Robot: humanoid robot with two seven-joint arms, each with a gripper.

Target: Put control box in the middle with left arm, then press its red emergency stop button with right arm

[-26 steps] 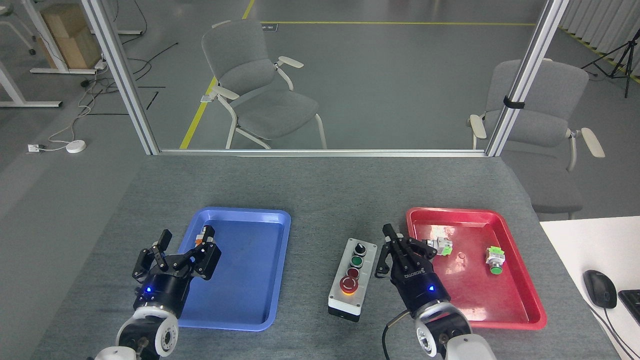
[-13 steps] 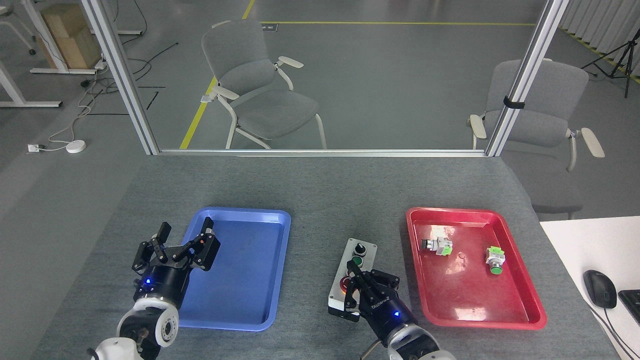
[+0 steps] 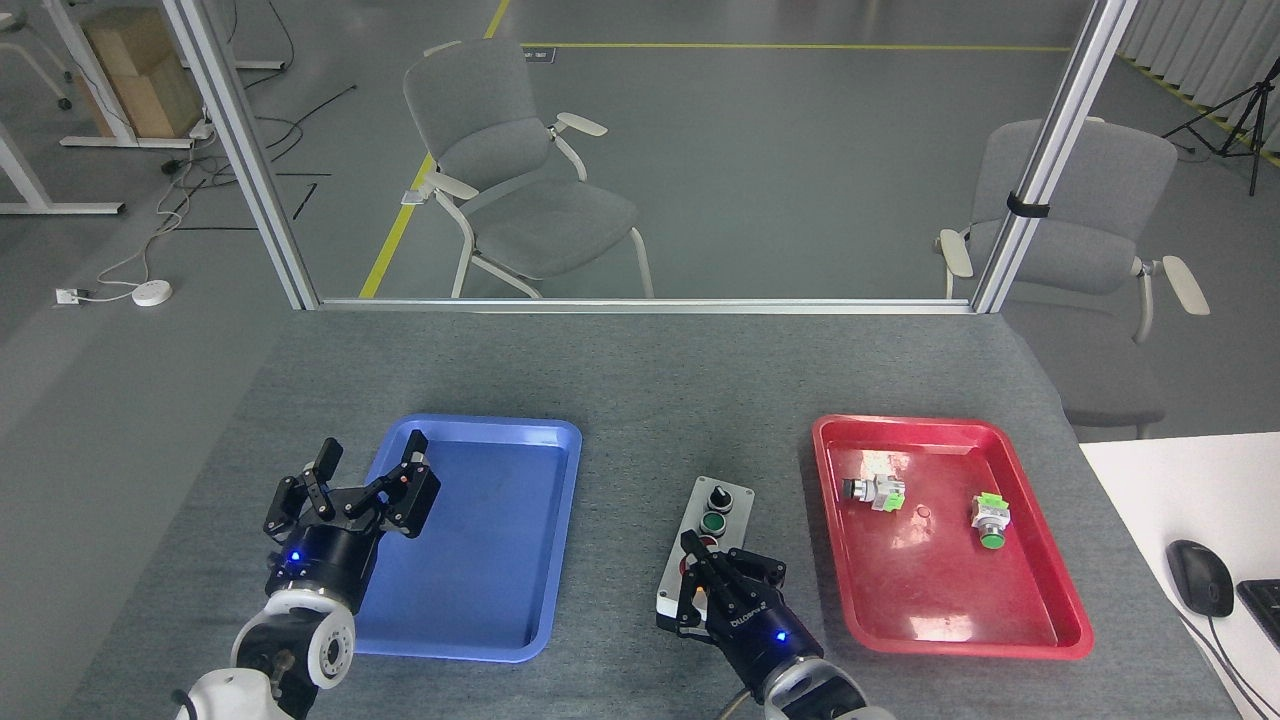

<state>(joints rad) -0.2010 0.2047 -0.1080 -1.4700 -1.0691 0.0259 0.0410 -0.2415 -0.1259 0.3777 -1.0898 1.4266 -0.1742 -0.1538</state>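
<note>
Head view
Blue tray: lies left of centre on the grey cloth tabletop; a small orange-and-white part lies in it near the far left corner, hidden now by the left gripper.
Red tray: lies right of centre; holds two small loose push-button parts, one with a black head near its far left corner, one with a green head further right. The two are apart from each other and from the tray walls.
Control box: on the bare cloth between the trays, nearer the red one, long axis running away from the robot. Its black knob and green button show at the far end; the near half is covered by the right arm's gripper.
Red emergency stop button: hidden under the right fingers; contact cannot be told.
Right gripper: over the near end of the box, fingers drawn close together and pointing about level.
Left gripper: fingers spread, holding nothing, above the near left edge of the blue tray.
Edges: an aluminium frame rail bounds the far side of the table.
Open room: a wide strip of bare cloth between the trays and the rail, and a narrower lane between blue tray and box.
</note>
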